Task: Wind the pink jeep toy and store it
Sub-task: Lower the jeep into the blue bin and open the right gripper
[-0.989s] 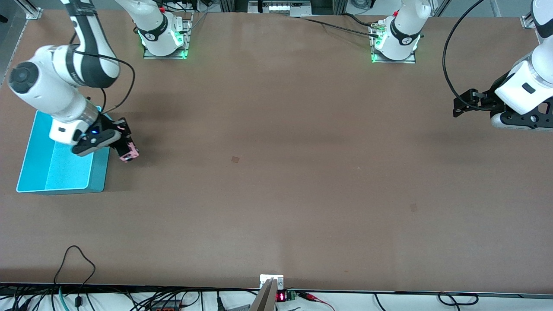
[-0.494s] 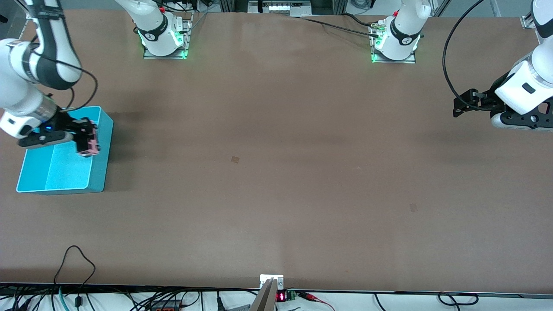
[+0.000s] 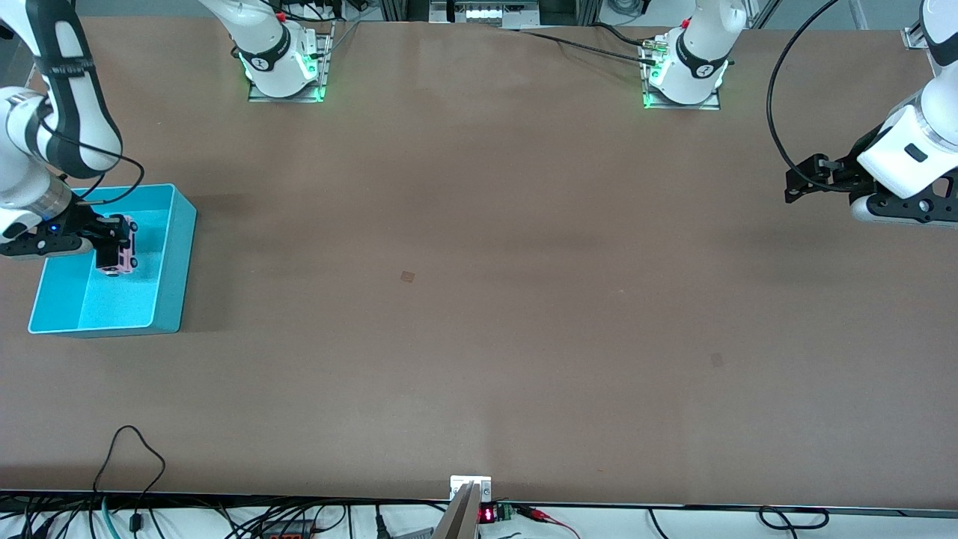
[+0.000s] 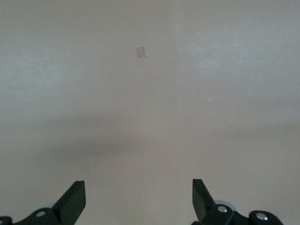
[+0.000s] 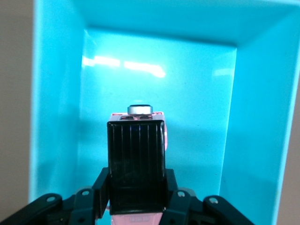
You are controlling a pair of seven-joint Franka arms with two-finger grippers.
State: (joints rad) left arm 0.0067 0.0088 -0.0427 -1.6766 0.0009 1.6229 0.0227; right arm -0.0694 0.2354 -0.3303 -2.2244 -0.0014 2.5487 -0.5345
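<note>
Front view: right gripper (image 3: 112,251) over turquoise bin (image 3: 176,262), jaws clenched on pink jeep toy (image 3: 123,254). Right wrist view adds the toy's black ribbed roof (image 5: 137,159) between the jaws. Left gripper (image 3: 797,183) waits over bare counter (image 3: 479,299); its wrist view shows jaws released.

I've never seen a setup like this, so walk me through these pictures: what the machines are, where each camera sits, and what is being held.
Two robot arms stand at a brown table. The wide picture comes from a high camera facing them; the other two come from cameras on the arms' wrists. The right end effector is shut on a small pink jeep and holds it over a blue bin at the right arm's end of the table. Its wrist camera looks down past the jeep's black ribbed roof into the bin. The left end effector waits open over bare table at the left arm's end; its wrist picture shows just its two fingers and tabletop.
</note>
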